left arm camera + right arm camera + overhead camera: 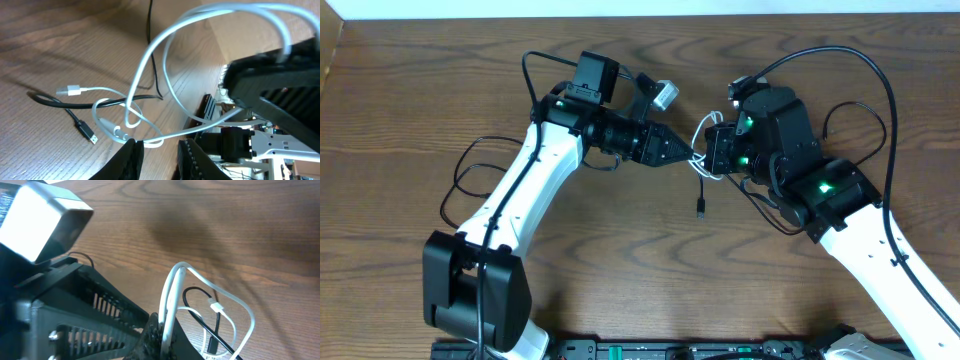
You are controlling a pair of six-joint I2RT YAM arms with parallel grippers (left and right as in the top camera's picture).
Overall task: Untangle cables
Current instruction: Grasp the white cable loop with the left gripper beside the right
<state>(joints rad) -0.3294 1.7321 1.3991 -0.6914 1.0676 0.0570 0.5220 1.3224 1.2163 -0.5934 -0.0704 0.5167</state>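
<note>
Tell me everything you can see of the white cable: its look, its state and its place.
The white cable is a thin, smooth, flexible cord, plastic by its look, with a small white plug hanging above the wooden table. It rises in tall loops: the shut right gripper pinches it, and a low loop passes between the open fingers of the left gripper. Near the table it is tangled with a black cable.

The left arm (525,185) and right arm (880,235) reach to the middle, tips nearly touching. The left gripper (161,160) has fingers a little apart. The right gripper (161,341) pinches the white cable (169,292) tight.
</note>
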